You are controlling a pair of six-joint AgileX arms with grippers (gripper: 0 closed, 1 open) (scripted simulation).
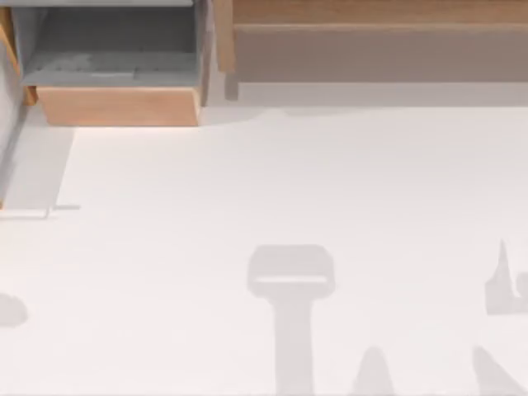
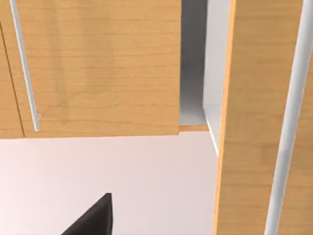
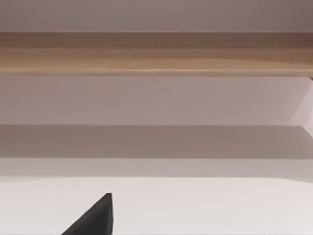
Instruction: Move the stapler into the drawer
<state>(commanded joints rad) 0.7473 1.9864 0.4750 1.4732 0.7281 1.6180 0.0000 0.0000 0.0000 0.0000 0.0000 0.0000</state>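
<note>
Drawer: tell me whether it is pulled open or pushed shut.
Open. In the top view the drawer sticks out from the unit, its grey interior exposed behind the tan front panel. What lies inside is too faint to tell.

A matte black wedge-shaped gripper (image 2: 93,218) part shows.

The drawer (image 1: 115,106) had a light tan wood-grain front panel with grey side walls and a grey interior, and beside it the wooden unit (image 1: 371,12) was warm brown with a beige-grey recess. The table (image 1: 247,181) was plain white, marked with soft grey shadows. In the left wrist view the cabinet fronts (image 2: 98,68) showed honey-coloured grain and pale silver handles (image 2: 24,63)
</note>
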